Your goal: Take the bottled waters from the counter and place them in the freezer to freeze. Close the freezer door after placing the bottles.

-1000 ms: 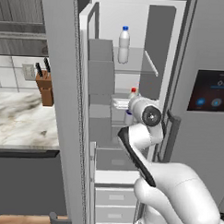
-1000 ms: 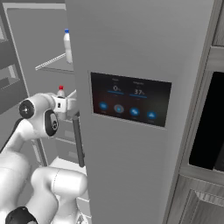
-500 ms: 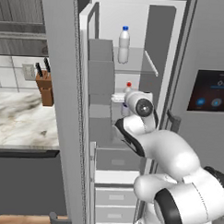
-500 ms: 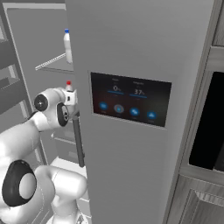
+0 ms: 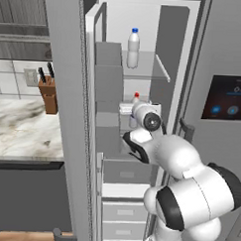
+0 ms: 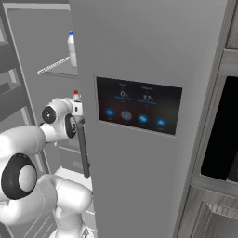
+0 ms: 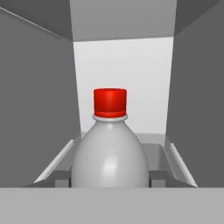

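The red-capped bottled water (image 7: 109, 151) stands upright between my fingertips, and my gripper (image 7: 109, 180) is shut on its body. In the left base view its red cap (image 5: 136, 96) shows just above my hand (image 5: 129, 110), inside the freezer (image 5: 146, 24) at middle height. The blue-capped bottled water (image 5: 133, 48) stands on the upper glass shelf, also seen in the right base view (image 6: 72, 49). The freezer door (image 5: 68, 115) is swung wide open to the left, its grey bins (image 5: 108, 72) facing the compartment. The marble counter (image 5: 18, 128) lies left of the door.
A brown knife block (image 5: 48, 93) stands at the back of the counter. The grey door with the black display panel (image 6: 138, 108) is shut on the right. White drawers (image 5: 121, 212) fill the bottom of the freezer. The freezer's white back wall lies ahead of the held bottle.
My hand has carried the red-capped bottle a little leftward and deeper into the freezer, while my elbow folded up in front of the compartment. The blue-capped bottle stayed put.
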